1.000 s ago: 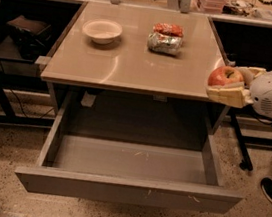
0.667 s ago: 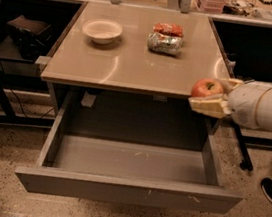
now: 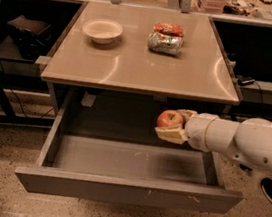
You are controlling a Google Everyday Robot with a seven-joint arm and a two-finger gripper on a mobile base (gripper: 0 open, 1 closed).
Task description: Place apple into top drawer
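the round red apple (image 3: 169,118) with a yellowish patch is pinched between the 2 pale fingers (image 3: 171,134) of the white arm's gripper (image 3: 172,123). the gripper reaches in from the right and hangs over the right part of the wide grey metal top drawer (image 3: 129,191), which stands open. a white bowl (image 3: 102,30) and a red-and-silver foil bag (image 3: 166,37) sit on the tan square table (image 3: 131,67).

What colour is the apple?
The apple is red, in the gripper over the top drawer; camera view.
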